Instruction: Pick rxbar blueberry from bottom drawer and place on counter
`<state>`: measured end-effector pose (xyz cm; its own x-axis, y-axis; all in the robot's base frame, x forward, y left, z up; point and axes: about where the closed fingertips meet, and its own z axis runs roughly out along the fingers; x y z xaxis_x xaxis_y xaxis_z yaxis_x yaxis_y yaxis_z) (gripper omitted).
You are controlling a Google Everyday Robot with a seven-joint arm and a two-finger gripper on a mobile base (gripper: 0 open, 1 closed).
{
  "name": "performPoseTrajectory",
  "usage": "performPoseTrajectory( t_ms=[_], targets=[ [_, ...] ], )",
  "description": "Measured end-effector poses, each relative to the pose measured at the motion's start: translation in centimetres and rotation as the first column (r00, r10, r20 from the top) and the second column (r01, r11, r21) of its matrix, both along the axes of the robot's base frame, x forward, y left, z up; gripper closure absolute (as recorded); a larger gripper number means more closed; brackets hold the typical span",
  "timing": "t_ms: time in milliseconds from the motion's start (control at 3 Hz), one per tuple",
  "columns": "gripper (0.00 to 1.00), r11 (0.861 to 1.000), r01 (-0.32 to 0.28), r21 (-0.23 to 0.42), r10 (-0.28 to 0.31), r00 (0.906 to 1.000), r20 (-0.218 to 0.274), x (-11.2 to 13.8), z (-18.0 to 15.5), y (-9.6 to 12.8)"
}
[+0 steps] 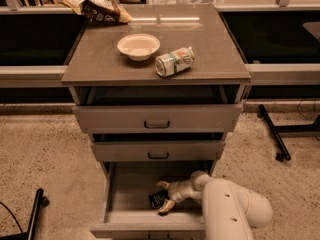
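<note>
Rxbar blueberry (157,199) near bottom drawer (130,191) front edge (room at left); end effector (165,196) spread, 2 fingers (167,206) straddling it.

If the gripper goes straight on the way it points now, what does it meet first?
Probably the rxbar blueberry, which lies just ahead of the gripper inside the bottom drawer, though depth is unclear.

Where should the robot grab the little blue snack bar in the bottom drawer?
Probably across its narrow width, coming from the picture's right, where the gripper sits. The rxbar blueberry looks to lie flat on the bottom drawer floor, and the open jaws stand either side of it.
</note>
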<state>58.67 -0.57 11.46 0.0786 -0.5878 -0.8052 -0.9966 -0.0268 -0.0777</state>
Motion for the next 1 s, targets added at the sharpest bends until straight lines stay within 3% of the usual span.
performPoseTrajectory(
  t_ms=[333,1000],
  targets=[
    [0.31,1.0,0.0,0.0,0.0,1.0,0.0,0.0,0.0,0.0],
    [0.61,1.0,-0.013,-0.009,0.013,0.9999,-0.011,-0.16,-0.55,0.09]
  ],
)
